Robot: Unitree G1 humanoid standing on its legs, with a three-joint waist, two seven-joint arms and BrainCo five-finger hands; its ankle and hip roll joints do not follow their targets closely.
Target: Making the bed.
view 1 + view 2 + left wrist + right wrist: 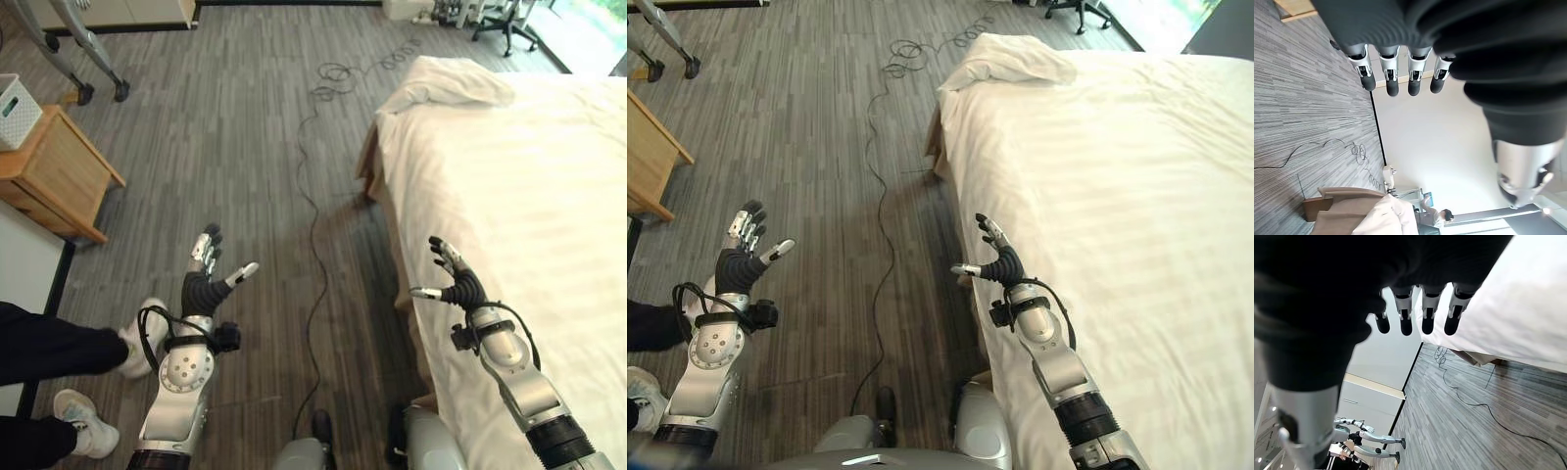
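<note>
Bed (549,176) with a white striped sheet (1136,186) spread smooth over it fills the robot's right side, a rumpled part of the sheet lying at its far corner. Grey plank floor (245,147) runs along the bed's edge. A wooden bedside cabinet (54,171) stands to the far left, a white perforated box (15,108) on top of it. A person's dark-trousered legs and white shoes (83,421) show at the lower left. The right hand (453,279) hangs over the near edge of the sheet, fingers spread and holding nothing. The left hand (208,269) is raised over the floor, well apart from the bed, fingers straight and empty.
</note>
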